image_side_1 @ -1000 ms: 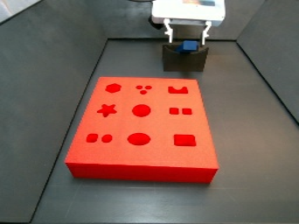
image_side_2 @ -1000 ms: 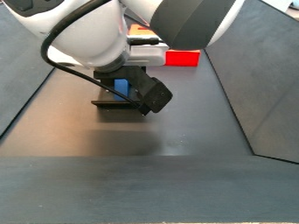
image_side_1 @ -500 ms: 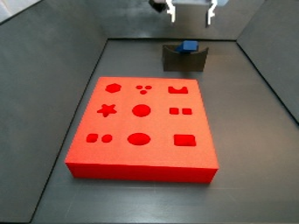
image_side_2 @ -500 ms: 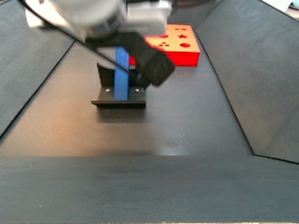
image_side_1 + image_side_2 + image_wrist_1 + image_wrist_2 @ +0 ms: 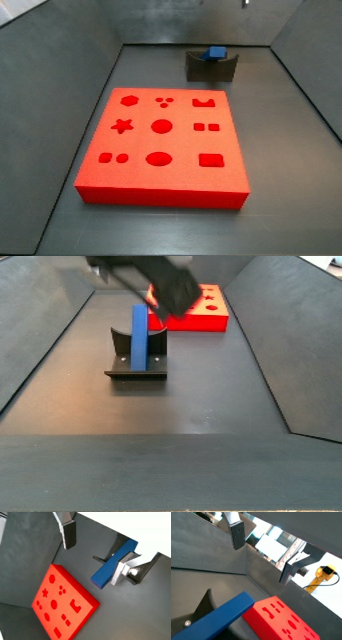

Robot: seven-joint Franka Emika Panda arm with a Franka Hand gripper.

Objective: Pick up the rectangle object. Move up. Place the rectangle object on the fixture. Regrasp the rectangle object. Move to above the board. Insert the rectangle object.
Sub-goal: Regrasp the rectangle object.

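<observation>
High above the fixture, clear of everything on the desk: the hand [image 5: 100,549], its two silver fingers [image 5: 67,533] spread wide apart with nothing between them, as both wrist views show. In a side view only a blurred dark mass of it [image 5: 160,274] shows at the upper edge.

Below the hand: the rectangle object [image 5: 115,563], a blue bar, resting on the fixture [image 5: 136,359] and untouched. In a side view the bar [image 5: 139,337] stands leaning in the dark bracket, long axis rising steeply from the base plate; in another side view only its square blue end [image 5: 214,52] shows above the fixture [image 5: 210,66].

Key relation: the bar lies straight beneath the open fingers, its long axis running roughly crosswise between them in a wrist view. By judgement, placement is done and the open hand is rising away from the bar.

Further out: the board [image 5: 163,148], red, flat on the desk [image 5: 294,215], well apart from the fixture, its cutouts all empty.
</observation>
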